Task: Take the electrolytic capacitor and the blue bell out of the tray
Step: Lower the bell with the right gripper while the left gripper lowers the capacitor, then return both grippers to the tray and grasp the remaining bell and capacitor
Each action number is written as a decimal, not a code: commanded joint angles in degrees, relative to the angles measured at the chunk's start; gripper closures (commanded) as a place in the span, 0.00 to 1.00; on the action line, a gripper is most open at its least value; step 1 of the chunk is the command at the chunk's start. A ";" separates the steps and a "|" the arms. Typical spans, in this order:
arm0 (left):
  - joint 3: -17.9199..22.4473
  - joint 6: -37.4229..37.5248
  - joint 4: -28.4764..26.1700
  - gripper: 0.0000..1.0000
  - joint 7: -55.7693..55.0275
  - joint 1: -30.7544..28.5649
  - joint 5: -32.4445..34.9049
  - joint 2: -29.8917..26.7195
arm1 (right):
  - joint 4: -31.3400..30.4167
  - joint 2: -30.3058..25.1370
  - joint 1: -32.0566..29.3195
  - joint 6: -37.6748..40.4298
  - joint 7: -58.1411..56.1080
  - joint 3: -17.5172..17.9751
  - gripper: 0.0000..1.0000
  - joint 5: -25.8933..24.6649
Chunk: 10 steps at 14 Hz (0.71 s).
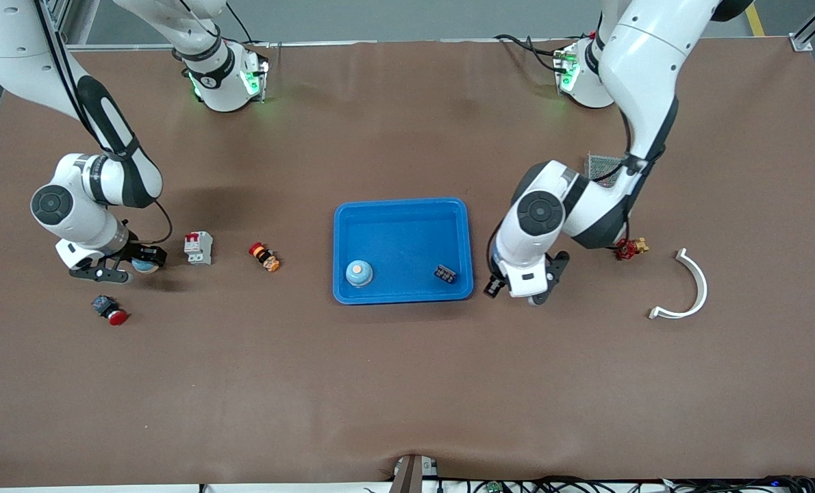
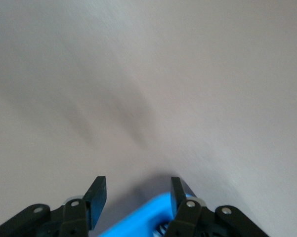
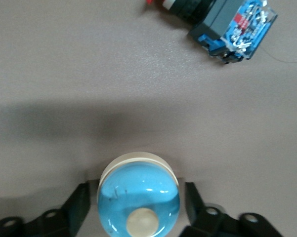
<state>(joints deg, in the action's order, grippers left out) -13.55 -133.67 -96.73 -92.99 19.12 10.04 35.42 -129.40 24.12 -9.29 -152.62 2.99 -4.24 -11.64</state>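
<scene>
A blue dome bell (image 1: 358, 272) and a small black capacitor (image 1: 445, 274) lie in the blue tray (image 1: 407, 233). A second blue dome bell (image 1: 147, 266) stands on the table toward the right arm's end. My right gripper (image 1: 135, 264) is down around it, fingers open with a small gap on each side; the bell (image 3: 138, 197) fills the space between the fingers (image 3: 80, 203). My left gripper (image 1: 525, 293) is open and empty, just outside the tray's edge on the left arm's side. The tray rim (image 2: 138, 224) shows under its open fingers (image 2: 97, 193).
A red push button with a blue-black body (image 1: 109, 309) (image 3: 232, 24) lies nearer the camera than the right gripper. A grey circuit breaker (image 1: 198, 248) and an orange-red button (image 1: 265, 257) lie between the gripper and tray. A red-yellow part (image 1: 630, 248), a white curved piece (image 1: 688, 287) and a green board (image 1: 603, 164) lie toward the left arm's end.
</scene>
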 commanded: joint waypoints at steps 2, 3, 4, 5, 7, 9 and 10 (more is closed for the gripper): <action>0.28 1.48 5.06 0.40 -3.42 3.72 0.42 3.51 | 6.76 -4.42 -0.12 18.52 2.45 1.51 0.00 0.38; 0.28 1.48 5.06 0.40 -3.60 4.60 0.24 3.60 | 10.54 -5.13 -0.12 25.72 3.33 2.38 0.00 2.39; 0.28 1.48 5.06 0.40 -4.21 4.79 0.24 3.69 | 14.05 -5.66 -0.12 31.89 3.86 3.00 0.00 6.15; 0.28 1.48 5.06 0.40 -4.82 5.22 0.33 3.78 | 16.61 -6.10 -0.03 36.21 3.86 3.09 0.00 10.28; 0.28 1.39 5.15 0.43 -5.27 6.71 0.24 4.30 | 19.00 -7.42 1.45 40.37 9.10 3.18 0.00 13.39; 0.28 1.22 5.85 0.46 -7.37 7.77 0.24 5.35 | 19.10 -9.00 4.53 40.56 17.44 3.27 0.00 13.66; 0.28 1.22 6.55 0.47 -8.42 7.78 0.24 5.71 | 19.10 -9.61 6.19 40.39 22.88 3.36 0.00 14.44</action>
<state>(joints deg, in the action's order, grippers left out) -13.57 -133.48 -92.98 -99.26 26.14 10.04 39.55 -110.08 15.49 -6.09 -112.48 17.64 -0.96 1.42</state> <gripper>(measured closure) 0.458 0.000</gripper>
